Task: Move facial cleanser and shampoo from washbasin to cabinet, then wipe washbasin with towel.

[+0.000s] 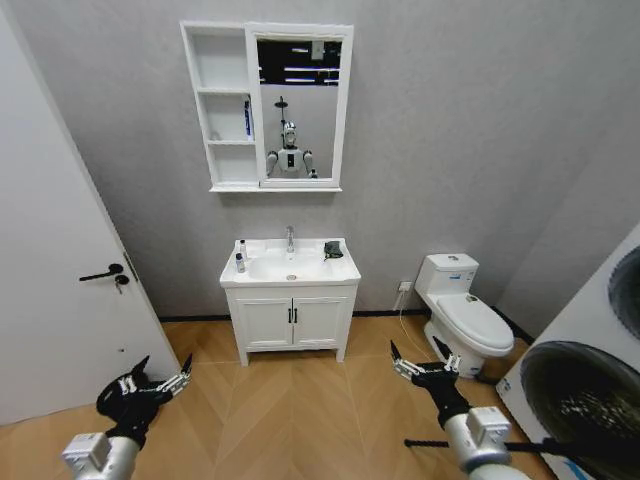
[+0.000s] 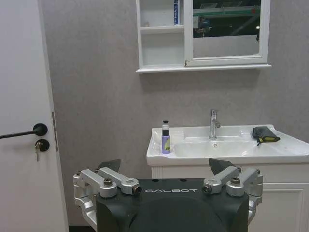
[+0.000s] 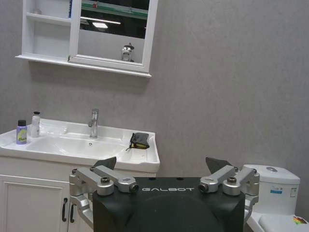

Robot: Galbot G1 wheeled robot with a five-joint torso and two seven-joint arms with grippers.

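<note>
Here, both grippers, left [image 1: 160,378] and right [image 1: 425,360], hang jaws spread, well apart from the washbasin [image 1: 290,272].

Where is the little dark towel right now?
In the head view, the towel lies on the washbasin's back right corner, right of the tap, opposite the two bottles.

Bare herringbone wood floor [image 1: 290,400] lies open before the white glossy ceramic washbasin [image 1: 290,268]; a white toilet [image 1: 462,312] flanks its right.
</note>
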